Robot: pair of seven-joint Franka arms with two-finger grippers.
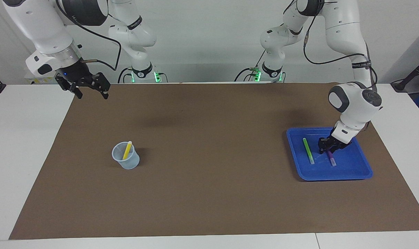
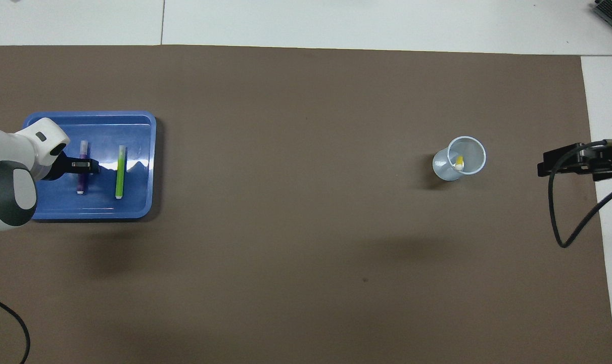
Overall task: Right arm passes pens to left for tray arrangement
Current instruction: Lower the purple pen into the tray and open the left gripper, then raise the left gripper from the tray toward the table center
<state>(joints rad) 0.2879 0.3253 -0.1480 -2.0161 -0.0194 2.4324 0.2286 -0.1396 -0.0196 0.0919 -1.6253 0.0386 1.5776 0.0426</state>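
The blue tray sits at the left arm's end of the table. In it a green pen and a purple pen lie flat, side by side. My left gripper is low over the purple pen's middle, covering part of it. A yellow pen leans inside a translucent bluish cup toward the right arm's end. My right gripper hangs open and empty above the mat's edge at its own end.
A brown mat covers most of the white table. A black cable loops down from the right arm over the mat's edge.
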